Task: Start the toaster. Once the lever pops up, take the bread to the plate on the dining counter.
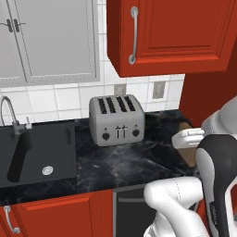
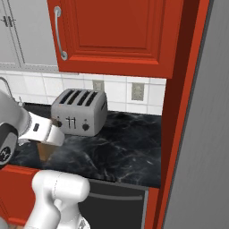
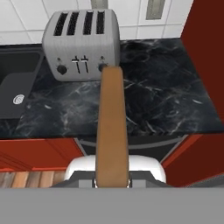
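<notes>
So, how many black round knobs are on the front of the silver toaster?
2. One black round knob sits at the left end of the boxy silver-grey toaster's front, the other at the right end. In the hand view, the brown bread slice partly covers the right one.

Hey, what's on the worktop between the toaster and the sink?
Nothing: in the left base view, bare black marble worktop separates the toaster from the sink.

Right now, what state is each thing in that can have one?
gripper: shut on the bread.
bread: held edge-on, clear of the toaster.
toaster: all four slots empty, levers up.
upper red cabinet: door closed.
sink tap: no water running.
</notes>
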